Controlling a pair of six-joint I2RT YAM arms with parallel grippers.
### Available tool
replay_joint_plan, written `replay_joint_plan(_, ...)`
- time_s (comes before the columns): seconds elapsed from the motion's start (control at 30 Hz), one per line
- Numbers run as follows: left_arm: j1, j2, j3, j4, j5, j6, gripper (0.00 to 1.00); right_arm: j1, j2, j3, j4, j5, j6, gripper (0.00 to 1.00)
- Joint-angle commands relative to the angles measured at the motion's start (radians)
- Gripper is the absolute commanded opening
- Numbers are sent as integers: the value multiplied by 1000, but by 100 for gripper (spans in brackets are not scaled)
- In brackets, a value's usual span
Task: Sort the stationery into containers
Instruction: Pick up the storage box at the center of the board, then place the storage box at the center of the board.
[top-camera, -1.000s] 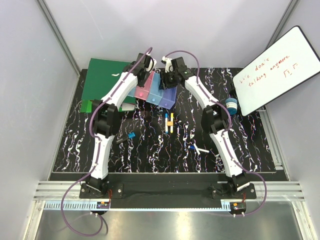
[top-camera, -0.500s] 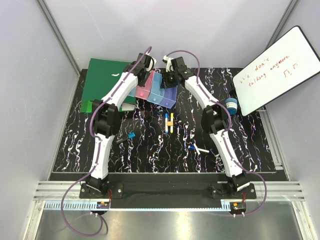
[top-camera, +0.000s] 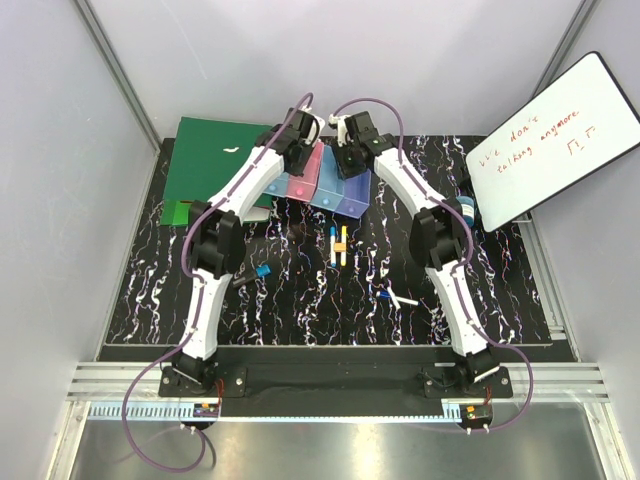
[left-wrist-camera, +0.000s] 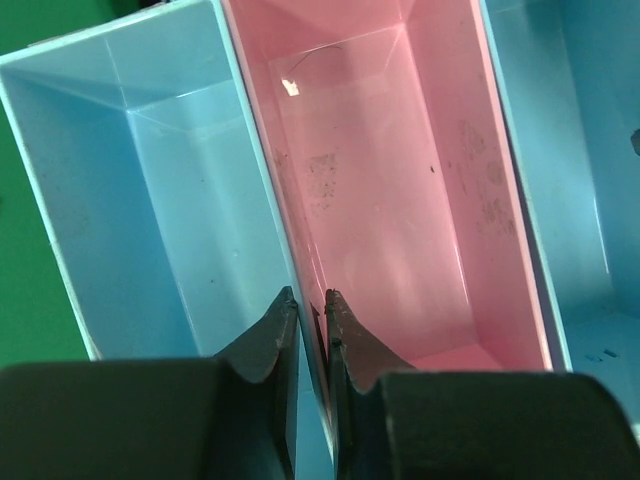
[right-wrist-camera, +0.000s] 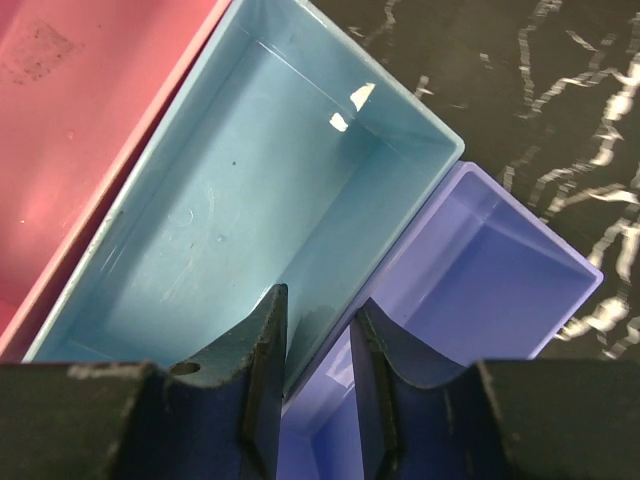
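Observation:
The containers (top-camera: 330, 183), a joined row of light blue, pink, light blue and violet bins, sit at the table's back middle, all empty. My left gripper (top-camera: 300, 152) is shut on the wall between the first light blue bin (left-wrist-camera: 150, 200) and the pink bin (left-wrist-camera: 400, 180). My right gripper (top-camera: 350, 160) is shut on the wall between the second light blue bin (right-wrist-camera: 250, 200) and the violet bin (right-wrist-camera: 500, 280). The stationery lies loose on the table: blue and yellow pens (top-camera: 338, 243), a small blue piece (top-camera: 263, 271), a black piece (top-camera: 240, 283), a white stick (top-camera: 400, 298), and a blue-white disc (top-camera: 463, 208).
A large green ring binder (top-camera: 215, 160) lies at the back left, touching the row's left end. A whiteboard with red writing (top-camera: 555, 140) leans at the back right. White walls close in the table on three sides.
Both grippers have moved right and a little away, carrying the row of containers off the binder's edge toward the table's back middle. The loose stationery has not moved.

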Motion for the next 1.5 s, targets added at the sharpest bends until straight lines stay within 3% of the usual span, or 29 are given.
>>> replay_joint_plan(0.0, -36, -92, 57, 5, 126, 43, 0, -17, -120, 12, 71, 89, -132, 0)
replay_joint_plan(0.73, -102, -21, 17, 73, 218, -69, 0, -80, -114, 18, 79, 270, -225, 0)
replay_joint_plan(1.47, -122, 51, -111, 114, 210, -80, 0, -50, -83, -132, 131, 263, -244, 0)
